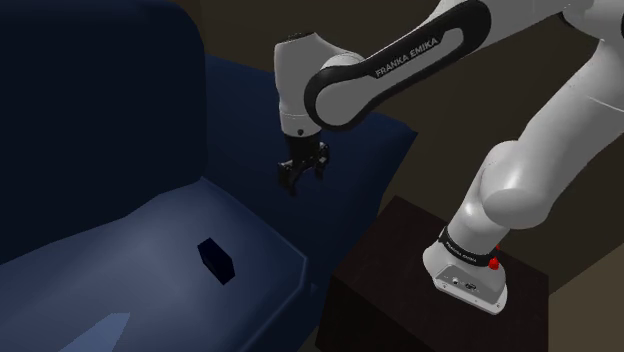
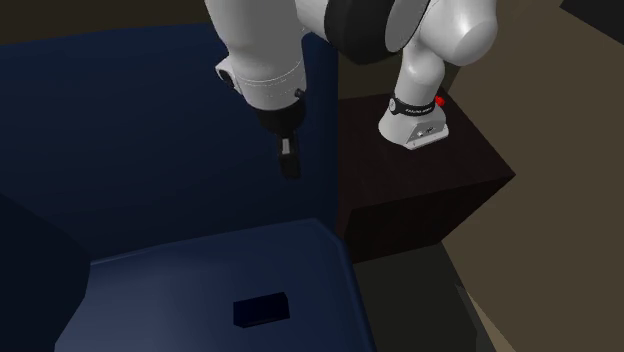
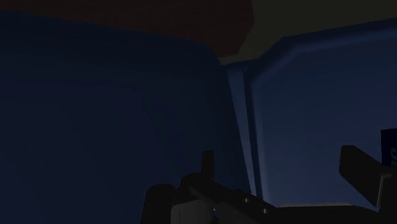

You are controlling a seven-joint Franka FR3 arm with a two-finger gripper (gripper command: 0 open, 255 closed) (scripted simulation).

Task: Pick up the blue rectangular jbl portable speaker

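The speaker (image 1: 215, 260) is a small, dark blue rectangular box standing on the dark blue sofa seat (image 1: 120, 270). In the second exterior view the speaker (image 2: 261, 310) lies near the seat cushion's front (image 2: 180, 275). My black gripper (image 1: 298, 180) hangs in the air above the sofa, up and to the shoulder view's right of the speaker, well apart from it. It points downward (image 2: 290, 165). In the wrist view the gripper (image 3: 283, 167) is open with nothing between its fingers (image 3: 207, 162), and a corner of the speaker (image 3: 389, 149) shows beyond the far finger.
The sofa's tall dark blue back (image 1: 90, 100) rises at the shoulder view's left, with another blue cushion (image 1: 350, 160) under the arm. My dark box stand (image 1: 420, 290) sits close beside the sofa (image 2: 430, 190). Brown floor lies beyond.
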